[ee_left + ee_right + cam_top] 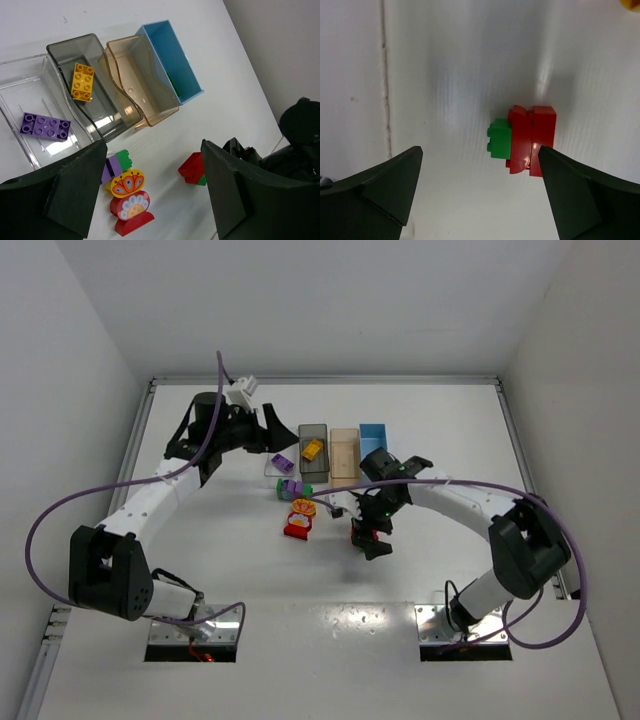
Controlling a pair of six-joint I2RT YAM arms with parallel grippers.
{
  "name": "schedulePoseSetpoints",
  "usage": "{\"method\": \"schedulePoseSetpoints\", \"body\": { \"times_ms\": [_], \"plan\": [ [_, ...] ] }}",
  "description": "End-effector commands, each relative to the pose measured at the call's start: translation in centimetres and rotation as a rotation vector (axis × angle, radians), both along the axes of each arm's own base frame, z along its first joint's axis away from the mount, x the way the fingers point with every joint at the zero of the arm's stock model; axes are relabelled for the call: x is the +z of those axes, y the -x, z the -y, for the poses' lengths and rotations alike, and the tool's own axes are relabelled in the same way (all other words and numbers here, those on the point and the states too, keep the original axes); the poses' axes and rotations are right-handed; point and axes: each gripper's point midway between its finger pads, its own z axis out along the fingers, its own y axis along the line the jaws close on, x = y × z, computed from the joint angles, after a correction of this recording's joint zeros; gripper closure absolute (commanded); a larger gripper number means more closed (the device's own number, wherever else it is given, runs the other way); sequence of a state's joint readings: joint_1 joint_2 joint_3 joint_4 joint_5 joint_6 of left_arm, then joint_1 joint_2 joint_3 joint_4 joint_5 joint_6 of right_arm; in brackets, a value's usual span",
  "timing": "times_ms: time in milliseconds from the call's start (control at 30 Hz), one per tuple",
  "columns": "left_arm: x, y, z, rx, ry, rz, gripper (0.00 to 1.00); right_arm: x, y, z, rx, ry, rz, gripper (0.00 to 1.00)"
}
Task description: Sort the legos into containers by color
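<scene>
Right tool [480, 167], jaws spread wide and empty, hangs directly over the red-and-green lego pair [522, 140] on the counter [445, 75], which lies off-centre between the jaws, while the left tool [152, 177], also open, sits well apart from that pair.

Just a plain white desk [250, 580], mostly matte, a bit shiny toward the near edge. Boxed in by white walls [70, 360] left, back and right. Thin metal rail [320, 380] along the far edge, more down both sides. Two metal plates [220, 645] set into notches up front. Faint seam [383, 75] across the surface, seen up close.
</scene>
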State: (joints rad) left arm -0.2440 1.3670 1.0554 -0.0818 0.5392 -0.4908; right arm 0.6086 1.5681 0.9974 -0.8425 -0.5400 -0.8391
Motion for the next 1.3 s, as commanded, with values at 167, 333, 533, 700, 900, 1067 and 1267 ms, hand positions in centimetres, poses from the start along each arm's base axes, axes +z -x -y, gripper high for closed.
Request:
{"method": "schedulePoseSetpoints", "body": {
  "times_ms": [167,333,533,700,900,1067,1267],
  "plan": [
    [0.5,-0.4,-0.8,0.027,0.006,0.028,0.18,0.1,-2.6,-1.4,-0.267,-0.033,0.132,0.01],
    [0.2,-0.5,-0.8,0.027,0.004,0.019,0.17,-0.9,-2.9,-1.0,-0.280,-0.028,0.169,0.01],
    [0.2,-0.5,-0.8,0.027,0.004,0.019,0.17,-2.1,-2.0,-1.1,-0.216,-0.041,0.146,0.01],
    [-0.2,-0.6,-0.7,0.027,0.002,0.010,0.17,-2.8,-1.9,-0.9,-0.185,-0.048,0.171,0.01],
    [-0.5,-0.9,-1.0,0.037,-0.001,0.001,0.17,-4.1,-2.0,-0.5,-0.167,-0.036,0.173,0.01],
    [-0.7,-1.0,-0.9,0.028,0.003,0.000,0.17,-4.6,-2.2,-0.5,-0.169,-0.023,0.172,0.01],
    [-1.1,-1.1,-0.7,0.020,0.006,-0.001,0.17,-5.2,-2.3,0.0,-0.176,0.006,0.172,0.05]
  ]
}}
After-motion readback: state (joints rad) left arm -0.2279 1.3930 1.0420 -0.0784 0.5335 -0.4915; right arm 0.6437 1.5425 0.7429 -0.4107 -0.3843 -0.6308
